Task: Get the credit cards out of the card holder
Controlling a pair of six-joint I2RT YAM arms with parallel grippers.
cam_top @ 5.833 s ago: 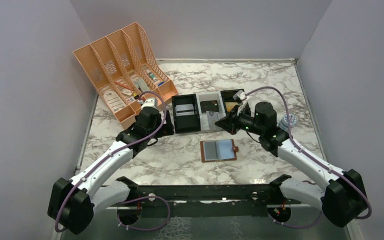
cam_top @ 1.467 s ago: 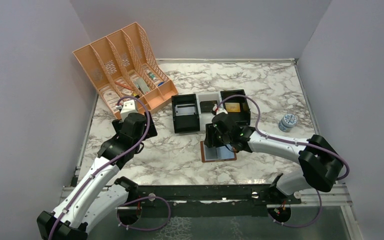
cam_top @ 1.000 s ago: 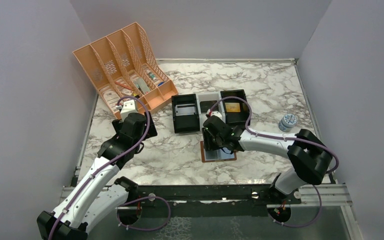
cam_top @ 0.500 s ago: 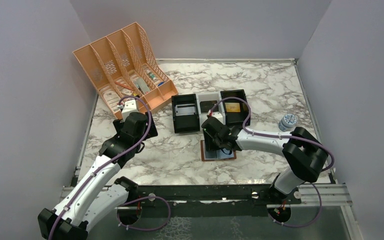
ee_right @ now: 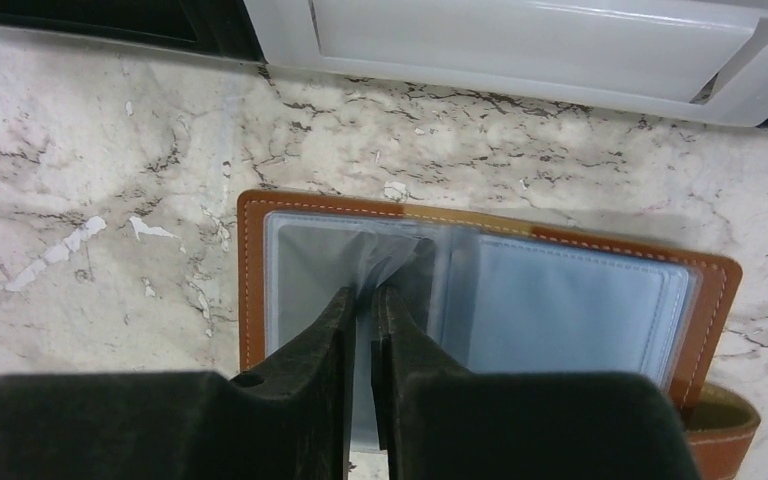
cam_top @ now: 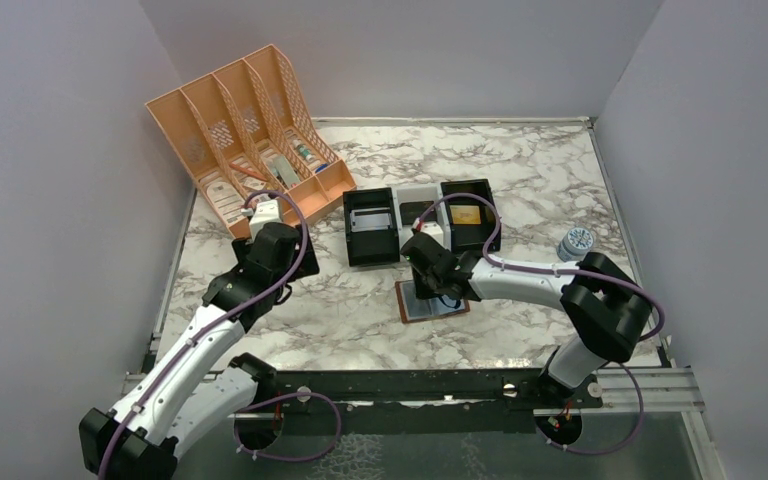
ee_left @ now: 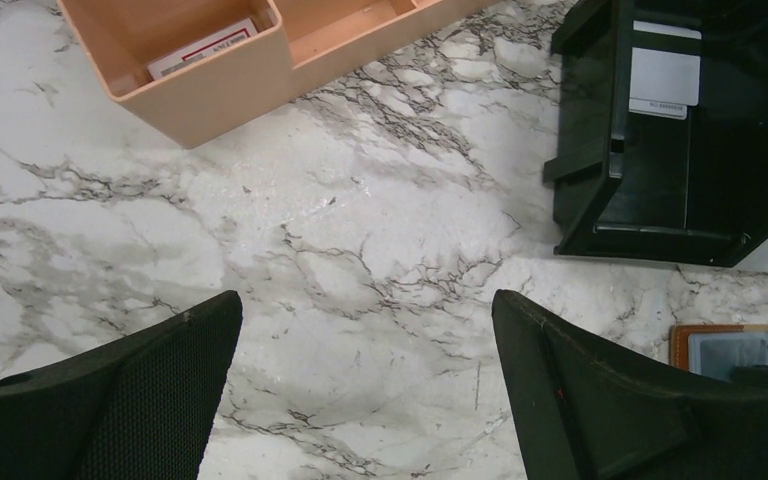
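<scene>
The card holder (ee_right: 560,300) lies open on the marble surface (ee_right: 110,230), centre of the right wrist frame, with its snap tab (ee_right: 720,430) at lower right. My right jaws are narrow, pinched on a thin pale sheet (ee_right: 385,262) rising near the fold; card or pocket film, I cannot tell. My left jaws stand wide over marble, holding nothing. Best handling, I judge: draw slowly along the pocket mouth, and if the holder lifts too, pin its brown rim.

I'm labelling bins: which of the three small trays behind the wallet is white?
The middle tray. It stands between the left tray and the right tray, which are both black.
</scene>
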